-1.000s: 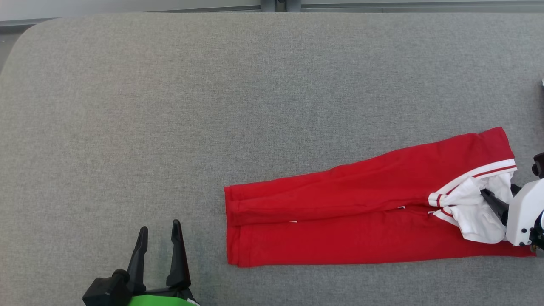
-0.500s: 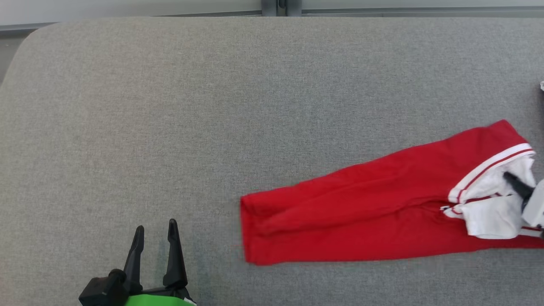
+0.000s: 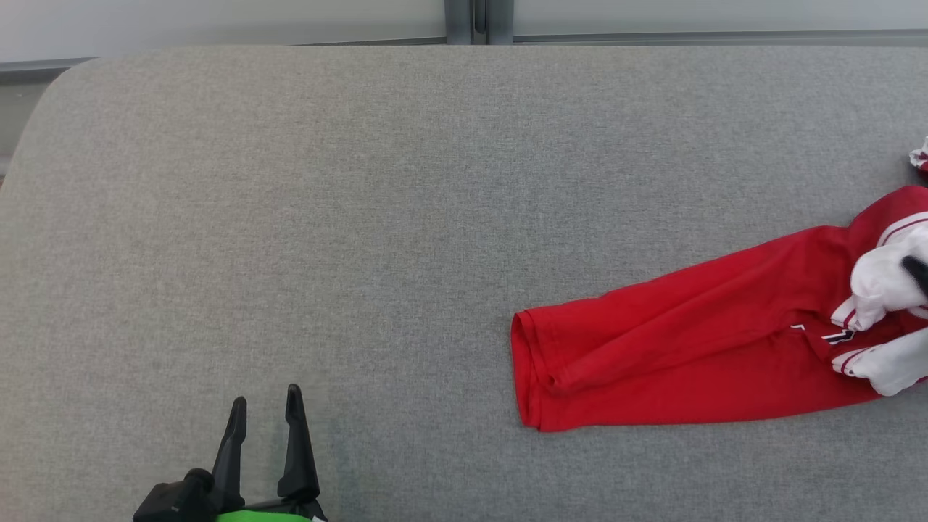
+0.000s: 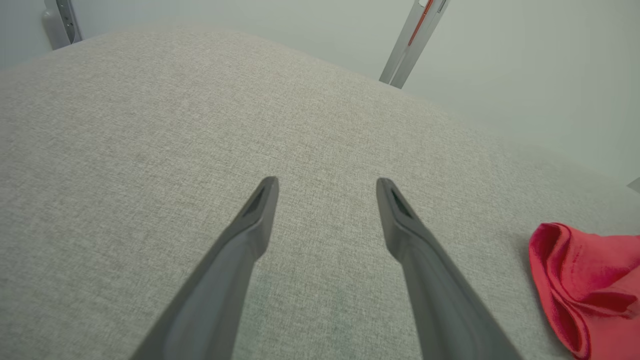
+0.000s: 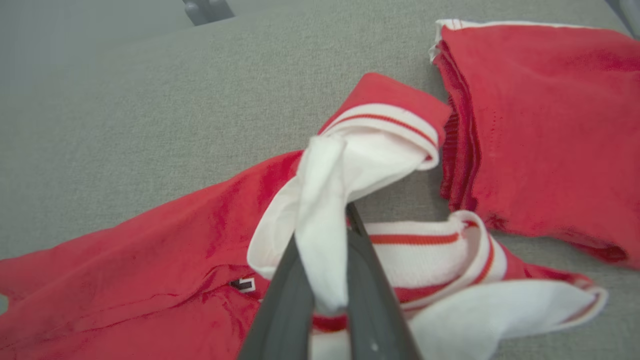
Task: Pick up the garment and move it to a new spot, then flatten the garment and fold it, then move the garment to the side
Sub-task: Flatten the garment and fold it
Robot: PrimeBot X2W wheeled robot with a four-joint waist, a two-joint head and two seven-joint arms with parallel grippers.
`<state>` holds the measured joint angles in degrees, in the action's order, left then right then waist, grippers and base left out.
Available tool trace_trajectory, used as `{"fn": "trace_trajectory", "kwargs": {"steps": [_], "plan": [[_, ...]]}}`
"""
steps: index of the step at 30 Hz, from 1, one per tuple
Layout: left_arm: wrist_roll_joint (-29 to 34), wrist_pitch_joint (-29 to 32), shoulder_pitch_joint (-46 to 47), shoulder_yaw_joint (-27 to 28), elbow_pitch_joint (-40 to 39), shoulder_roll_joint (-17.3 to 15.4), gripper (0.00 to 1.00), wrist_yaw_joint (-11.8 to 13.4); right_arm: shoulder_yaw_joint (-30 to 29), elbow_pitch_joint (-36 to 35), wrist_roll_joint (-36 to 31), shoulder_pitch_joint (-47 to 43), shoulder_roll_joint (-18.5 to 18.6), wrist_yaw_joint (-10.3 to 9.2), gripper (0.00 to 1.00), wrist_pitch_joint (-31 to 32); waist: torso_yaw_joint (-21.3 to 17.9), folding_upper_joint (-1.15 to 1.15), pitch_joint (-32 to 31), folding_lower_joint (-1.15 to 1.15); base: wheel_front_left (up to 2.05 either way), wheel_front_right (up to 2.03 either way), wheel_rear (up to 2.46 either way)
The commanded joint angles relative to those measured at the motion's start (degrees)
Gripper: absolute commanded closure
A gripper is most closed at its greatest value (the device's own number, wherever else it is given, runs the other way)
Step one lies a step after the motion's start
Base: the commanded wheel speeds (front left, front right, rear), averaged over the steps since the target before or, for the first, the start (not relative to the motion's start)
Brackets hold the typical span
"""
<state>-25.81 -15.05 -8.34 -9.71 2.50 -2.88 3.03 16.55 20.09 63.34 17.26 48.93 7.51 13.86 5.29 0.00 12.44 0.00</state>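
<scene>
The garment (image 3: 689, 348), red with white lining and striped trim, lies at about 3 to 4 o'clock on the grey desk (image 3: 290, 217) in the head view. Its hemmed end points toward 9 o'clock and its bunched white end runs off the picture's right edge.

The right end effector (image 5: 325, 225) is clenched on a fold of that white lining, which is pinched between the two dark fingers and raised off the desk. The red body of the garment (image 5: 150, 260) trails away toward 8 o'clock in the right wrist view. In the head view one dark finger (image 3: 917, 272) shows against the white cloth at 3 o'clock.

A folded red pile (image 5: 540, 135) sits at 2 o'clock in the right wrist view, just beside the garment's striped band. Whether they touch cannot be told. A scrap of it (image 3: 921, 156) shows at the head view's right edge.

The left end effector (image 3: 266, 395) is at 7 o'clock, released, with nothing between its fingers. It is well apart from the garment, with bare desk between them. In the left wrist view its spread fingers (image 4: 326, 182) point across the desk, and the red hem (image 4: 585, 280) is at 4 o'clock.

Beyond the desk's far edge, at 12 o'clock, a grey post (image 3: 478, 18) stands against a pale wall (image 3: 217, 22).
</scene>
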Motion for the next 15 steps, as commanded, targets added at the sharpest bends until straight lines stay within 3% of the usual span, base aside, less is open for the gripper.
{"fn": "trace_trajectory", "kwargs": {"steps": [1,7,15], "plan": [[-0.51,-0.14,-0.86,-0.11,0.12,-0.07,0.0,0.14,1.11,-2.43,0.31,-1.3,-1.34,-0.05,1.0,1.0,-0.51,0.0,-0.07,0.0,0.0,0.0,0.0],[-0.22,-0.14,0.72,-1.06,0.66,-0.09,0.0,-0.16,7.5,-11.93,-1.07,-0.76,-9.46,-0.02,1.0,6.43,-1.95,0.0,1.32,0.0,0.0,0.0,0.0],[0.82,-0.14,1.77,-1.51,2.34,-0.09,0.0,-0.53,12.24,-12.68,-7.67,2.11,-24.64,-0.02,1.0,6.99,-2.78,0.0,1.96,0.0,0.0,0.0,0.0]]}}
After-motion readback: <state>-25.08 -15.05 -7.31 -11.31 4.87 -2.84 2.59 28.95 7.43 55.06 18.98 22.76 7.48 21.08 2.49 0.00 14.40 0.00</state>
